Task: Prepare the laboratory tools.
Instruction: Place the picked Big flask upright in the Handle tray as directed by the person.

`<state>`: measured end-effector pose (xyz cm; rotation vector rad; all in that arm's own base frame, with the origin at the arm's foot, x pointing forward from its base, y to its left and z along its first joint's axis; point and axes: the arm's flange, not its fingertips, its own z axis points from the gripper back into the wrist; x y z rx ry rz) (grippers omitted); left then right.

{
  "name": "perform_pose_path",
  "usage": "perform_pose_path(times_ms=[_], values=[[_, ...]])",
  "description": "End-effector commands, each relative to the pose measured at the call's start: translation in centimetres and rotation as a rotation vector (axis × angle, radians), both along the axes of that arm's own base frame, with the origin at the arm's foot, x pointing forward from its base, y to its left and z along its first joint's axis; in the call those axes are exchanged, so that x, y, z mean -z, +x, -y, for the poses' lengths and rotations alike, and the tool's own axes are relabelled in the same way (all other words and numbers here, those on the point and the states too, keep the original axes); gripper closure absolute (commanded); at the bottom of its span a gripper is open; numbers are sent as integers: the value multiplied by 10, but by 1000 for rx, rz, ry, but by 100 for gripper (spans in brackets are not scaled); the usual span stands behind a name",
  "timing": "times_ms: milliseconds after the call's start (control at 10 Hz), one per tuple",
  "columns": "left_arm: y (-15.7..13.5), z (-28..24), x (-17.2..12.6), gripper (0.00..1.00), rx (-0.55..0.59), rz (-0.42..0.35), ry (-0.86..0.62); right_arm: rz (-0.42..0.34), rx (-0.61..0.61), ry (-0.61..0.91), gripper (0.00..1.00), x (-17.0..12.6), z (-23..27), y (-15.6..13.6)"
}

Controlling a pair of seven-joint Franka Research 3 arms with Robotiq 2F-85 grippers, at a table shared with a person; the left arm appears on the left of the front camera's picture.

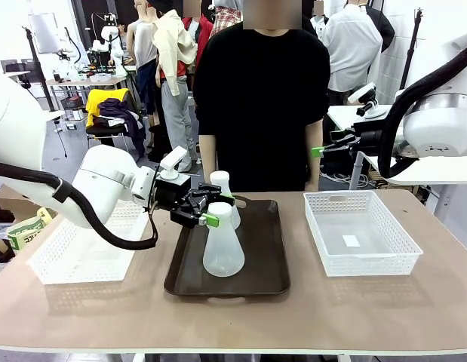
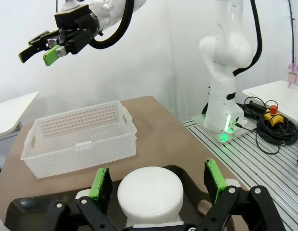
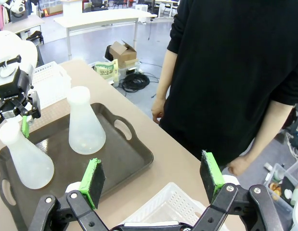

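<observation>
Both flasks, the near one (image 1: 222, 241) and the far one (image 1: 222, 194), stand on the brown tray (image 1: 267, 260), neither lifted: the left gripper (image 1: 208, 209) brackets the near neck, seemingly untouched, jaws apart, and the right gripper (image 1: 318, 149) hangs open, well apart.

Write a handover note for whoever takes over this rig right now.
Left gripper: jaws open, straddling the neck of the near flask; no grip yet.
Right gripper: jaws open, empty, raised above the right basket.
Flasks: both upright on the brown tray; the far flask stands behind the near one.
Left basket holds no flask; the right basket holds only a small white piece.
Person stands at the far side, hands down.
Done: no flask moved off the tray.
Left: close on the near flask, lift it out, then likely the far one.
</observation>
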<state>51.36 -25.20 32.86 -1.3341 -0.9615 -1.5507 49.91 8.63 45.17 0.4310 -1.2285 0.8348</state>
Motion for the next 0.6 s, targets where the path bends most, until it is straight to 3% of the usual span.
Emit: perform_pose_path(times_ms=[0, 500], values=[[0, 1, -1, 0, 3, 4, 4, -16, 7, -4, 0, -1, 0, -1], [0, 1, -1, 0, 3, 4, 4, -16, 7, -4, 0, -1, 0, -1]])
